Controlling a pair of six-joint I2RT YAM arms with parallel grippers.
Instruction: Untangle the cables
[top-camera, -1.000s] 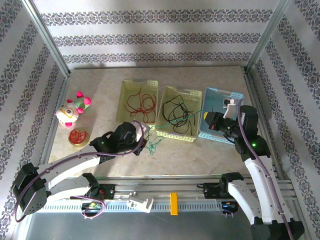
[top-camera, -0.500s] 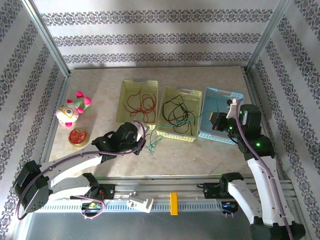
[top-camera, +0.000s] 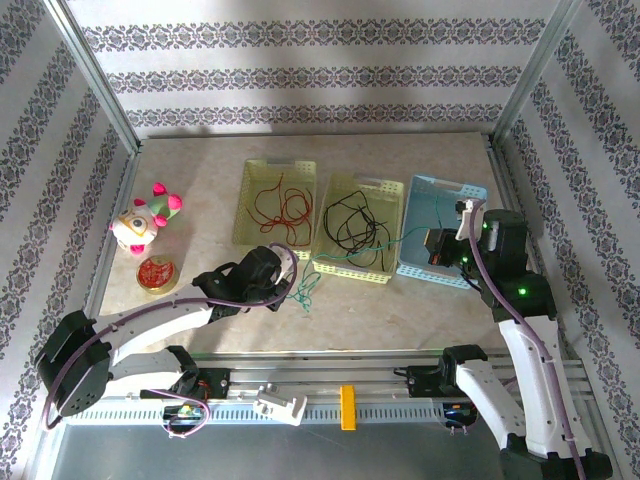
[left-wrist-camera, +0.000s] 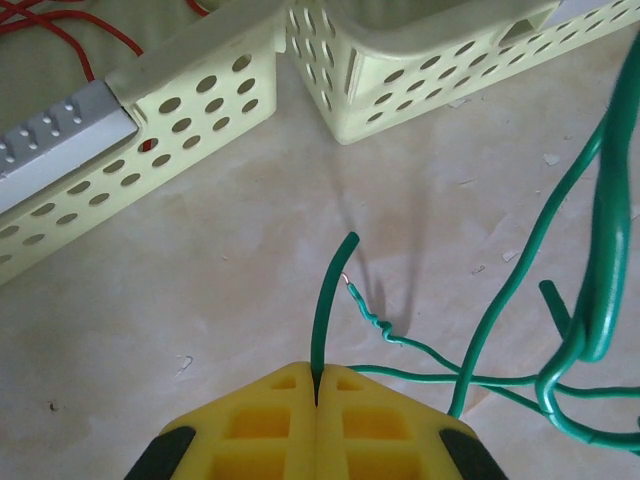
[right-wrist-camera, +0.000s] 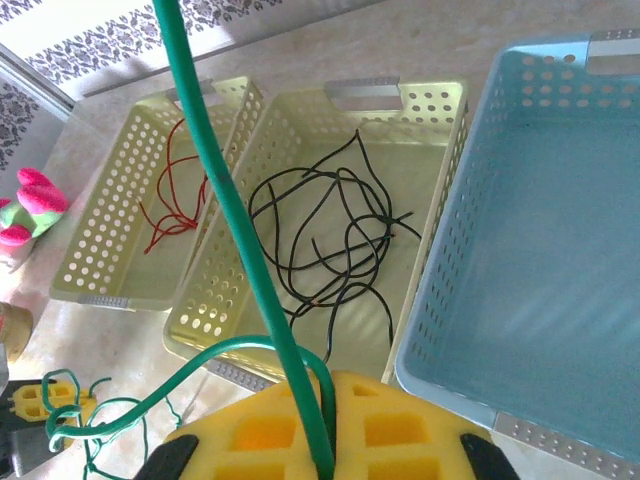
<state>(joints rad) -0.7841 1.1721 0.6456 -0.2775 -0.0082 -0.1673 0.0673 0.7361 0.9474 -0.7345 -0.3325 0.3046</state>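
Left end effector (left-wrist-camera: 316, 385) and right end effector (right-wrist-camera: 322, 405) both seem closed.

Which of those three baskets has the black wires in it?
The middle basket, a yellow one, holds the black wires. The yellow basket to its left has red wires, and the blue basket stands on its right.

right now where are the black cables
In the top view, the black cables lie loose inside the middle yellow basket, between the left basket holding red cables and the blue basket on the right.

no readable text, no labels, no brands, no numbers on anything in view
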